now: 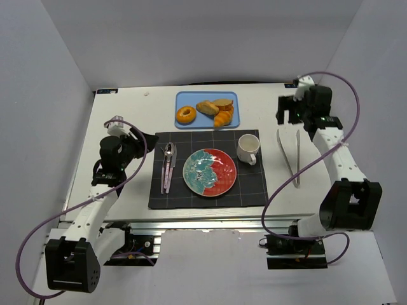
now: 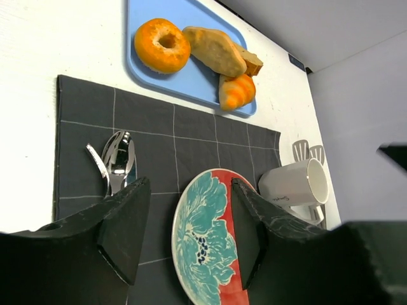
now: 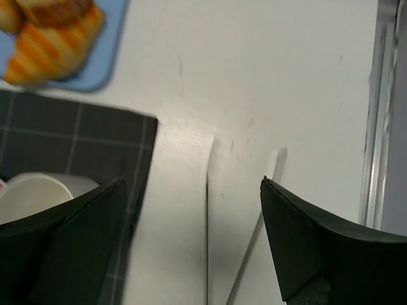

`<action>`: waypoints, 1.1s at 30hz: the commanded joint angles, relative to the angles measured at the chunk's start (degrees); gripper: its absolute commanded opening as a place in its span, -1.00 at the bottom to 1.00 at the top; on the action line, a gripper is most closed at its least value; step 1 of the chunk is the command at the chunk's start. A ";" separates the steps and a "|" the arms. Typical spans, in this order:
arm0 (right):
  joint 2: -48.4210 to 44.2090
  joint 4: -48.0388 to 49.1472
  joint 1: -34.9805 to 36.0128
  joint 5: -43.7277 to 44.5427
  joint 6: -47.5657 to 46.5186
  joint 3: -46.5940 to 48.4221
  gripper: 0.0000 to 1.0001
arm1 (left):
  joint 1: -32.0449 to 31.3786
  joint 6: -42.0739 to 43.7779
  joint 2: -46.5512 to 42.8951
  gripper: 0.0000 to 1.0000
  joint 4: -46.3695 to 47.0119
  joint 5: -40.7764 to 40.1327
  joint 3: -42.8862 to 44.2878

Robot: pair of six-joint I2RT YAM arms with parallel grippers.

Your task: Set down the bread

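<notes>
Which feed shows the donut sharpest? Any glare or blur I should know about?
Left wrist: the bread is sharp and evenly lit; the spoon glints. Right wrist: soft all over, croissant blurred. Top external: even light, soft shadows, bread small.

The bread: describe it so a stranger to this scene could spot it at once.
Find the blue tray beyond the dark placemat. The bread lies at its left end. Unlike the tan rolls and striped croissant beside it, it is a golden ring with a hole.
</notes>
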 commanded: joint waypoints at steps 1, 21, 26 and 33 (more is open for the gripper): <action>-5.73 0.12 -6.57 -8.20 -1.36 -7.49 0.79 | -0.19 -0.98 1.07 0.25 2.61 1.58 2.40; -0.12 -0.24 -13.10 -3.41 -14.47 -23.68 0.79 | -0.19 -1.95 2.65 0.30 5.78 2.29 0.91; 4.96 0.83 -9.33 5.80 -11.22 -21.93 0.79 | -0.28 -1.07 2.30 0.31 4.37 1.76 1.44; 9.46 -0.14 -9.14 6.62 -8.23 -21.57 0.61 | -0.28 -1.68 0.63 0.31 4.63 1.14 -0.32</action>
